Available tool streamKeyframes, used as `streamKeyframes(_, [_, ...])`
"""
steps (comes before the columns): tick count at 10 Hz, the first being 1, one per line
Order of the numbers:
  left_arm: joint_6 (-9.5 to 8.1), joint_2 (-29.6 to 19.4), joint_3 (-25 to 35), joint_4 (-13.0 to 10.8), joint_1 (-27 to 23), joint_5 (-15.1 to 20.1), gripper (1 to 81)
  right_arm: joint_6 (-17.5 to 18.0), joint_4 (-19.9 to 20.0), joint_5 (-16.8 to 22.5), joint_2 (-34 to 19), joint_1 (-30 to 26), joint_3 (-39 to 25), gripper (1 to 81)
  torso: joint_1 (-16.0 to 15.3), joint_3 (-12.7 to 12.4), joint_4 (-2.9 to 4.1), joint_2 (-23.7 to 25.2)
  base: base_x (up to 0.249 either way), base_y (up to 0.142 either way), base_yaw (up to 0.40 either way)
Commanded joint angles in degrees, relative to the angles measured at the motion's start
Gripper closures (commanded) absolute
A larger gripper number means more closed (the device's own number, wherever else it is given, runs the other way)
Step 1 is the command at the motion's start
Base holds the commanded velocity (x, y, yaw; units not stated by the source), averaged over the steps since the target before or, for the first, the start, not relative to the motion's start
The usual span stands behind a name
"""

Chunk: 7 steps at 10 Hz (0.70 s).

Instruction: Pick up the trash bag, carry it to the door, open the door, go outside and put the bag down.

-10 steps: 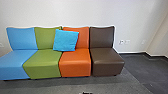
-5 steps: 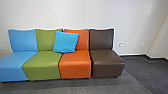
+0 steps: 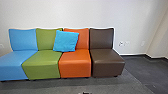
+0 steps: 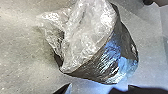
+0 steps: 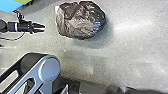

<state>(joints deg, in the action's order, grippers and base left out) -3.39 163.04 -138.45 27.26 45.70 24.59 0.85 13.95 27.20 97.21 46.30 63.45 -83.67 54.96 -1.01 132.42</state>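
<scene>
My left gripper (image 5: 44,28) has its two fingers parted with a gap between them, nothing pinched, pointing toward the trash bag (image 5: 80,21) and apart from it. For my right gripper (image 5: 95,88), I cannot tell whether it is spread or pressed together.

The bag sits on the grey floor (image 5: 135,47), near the left gripper. On my left wrist feed I get it close up: dark, shiny and creased, with clear crumpled plastic (image 4: 87,32) bunched at one end.

Farther out, the head view gives me the row of seats, blue (image 3: 15,63), green (image 3: 42,63), orange (image 3: 75,63) and brown (image 3: 107,63), along the pale wall (image 3: 75,12). A bright blue cushion (image 3: 66,41) leans where the green and orange backs meet. Against half a second ago, the whole picture has slid up slightly, so my camera has moved; seats and cushion keep the same arrangement. A small dark thing (image 3: 86,93) pokes in at the bottom edge again, as it did a second ago; I cannot make out what it is.
</scene>
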Motion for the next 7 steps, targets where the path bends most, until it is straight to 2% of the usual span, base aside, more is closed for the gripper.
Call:
streamKeyframes(1, [-0.39, -0.43, 0.37, 1.04, -10.05, 4.33, 1.0, -0.15, 2.14, 3.83, -3.57, -5.11, -1.24, 1.0, -3.61, 5.26, 0.0, 5.6, 0.0, 0.0, 0.0])
streamKeyframes(5, [-0.57, 0.1, -4.72, 1.13, -16.73, 9.15, 1.0, -0.06, 2.23, 4.62, -4.54, -6.52, -2.2, 1.0, -8.51, 12.62, 0.0, 13.36, 0.0, 0.0, 0.0])
streamKeyframes(6, [-1.01, 0.71, -6.04, 0.87, -18.91, 10.47, 1.0, -0.06, 2.23, 4.62, -4.45, -6.61, -2.21, 1.0, -9.69, 9.02, 0.0, 15.24, 0.0, 0.0, 0.0])
streamKeyframes(7, [-1.01, 1.06, -7.35, 0.87, -21.2, 12.3, 1.0, -0.06, 2.39, 4.88, -4.27, -6.7, -2.29, 1.0, -10.84, 10.77, 0.0, 17.07, 0.0, 0.0, 0.0])
